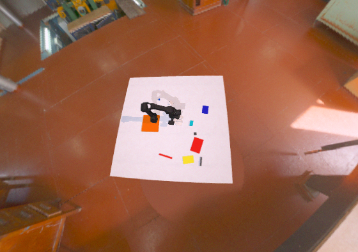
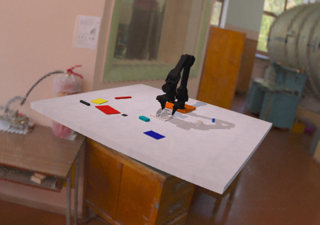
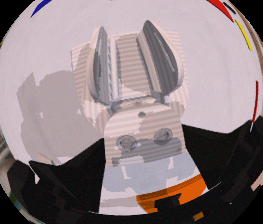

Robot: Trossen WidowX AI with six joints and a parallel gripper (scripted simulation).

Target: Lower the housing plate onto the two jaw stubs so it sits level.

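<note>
The housing plate (image 3: 143, 124) is a pale striped plate with a small hole near its front edge and two round features further back. My gripper (image 1: 176, 119) (image 2: 168, 112) (image 3: 142, 136) is shut on it, a black finger at each side. Two curved pale-grey jaws (image 3: 99, 70) (image 3: 165, 62) stand side by side on a flat pale base (image 3: 78, 65). The plate's front edge is at the jaws' rear ends in the wrist view. The plate hides the pins and stubs; its height above them and whether it touches them cannot be told.
An orange square (image 1: 150, 127) (image 2: 188, 109) is by the arm's foot. A teal block (image 1: 191, 123) (image 2: 144, 118) and a dark blue rectangle (image 1: 205, 109) (image 2: 154, 135) lie beyond the jaws. A small pale part (image 2: 199, 123) lies in the arm's shadow, with a small blue cube (image 2: 213, 120) nearby.
</note>
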